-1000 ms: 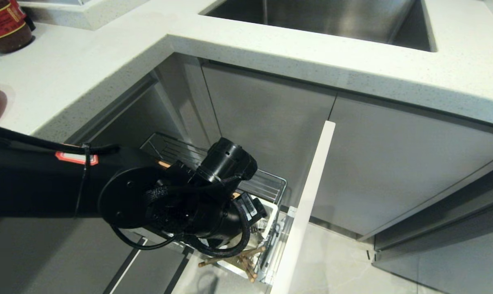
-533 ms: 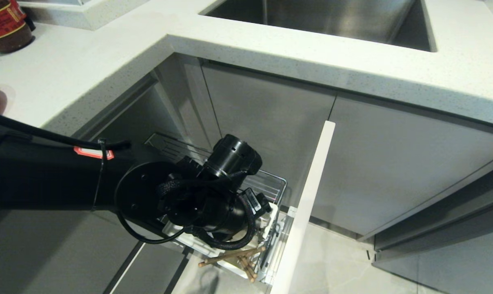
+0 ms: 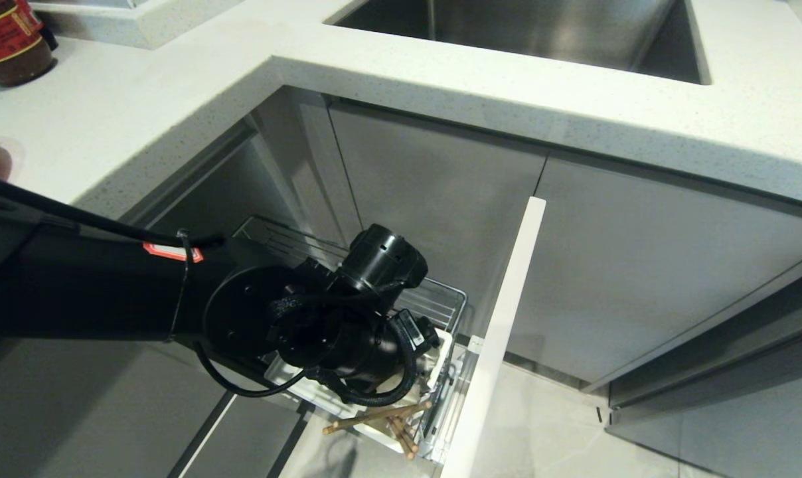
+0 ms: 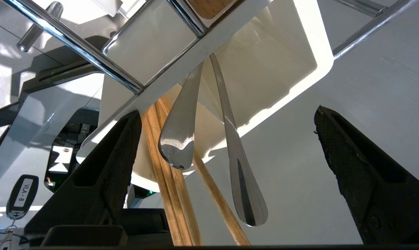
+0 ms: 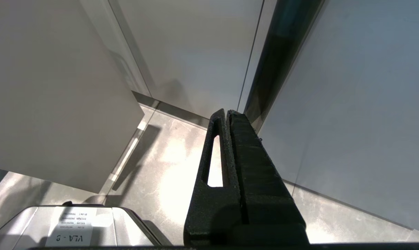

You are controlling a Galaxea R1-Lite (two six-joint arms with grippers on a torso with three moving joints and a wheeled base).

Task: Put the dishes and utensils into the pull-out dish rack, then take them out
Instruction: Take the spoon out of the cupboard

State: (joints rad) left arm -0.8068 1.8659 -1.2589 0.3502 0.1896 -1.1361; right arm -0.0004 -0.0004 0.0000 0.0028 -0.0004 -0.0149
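My left gripper (image 4: 223, 166) hangs spread wide just above the white cutlery cup (image 4: 285, 73) in the pull-out dish rack (image 3: 441, 302), holding nothing; two silver spoon handles (image 4: 244, 180) and the chopsticks (image 4: 168, 180) stick out toward me. I judge the spoons light, stiff and slick, best pinched across a handle's broad end. Chrome wire and the white front panel (image 3: 500, 332) crowd the cup. My right gripper (image 5: 228, 166), pressed together, idles by grey cabinet doors
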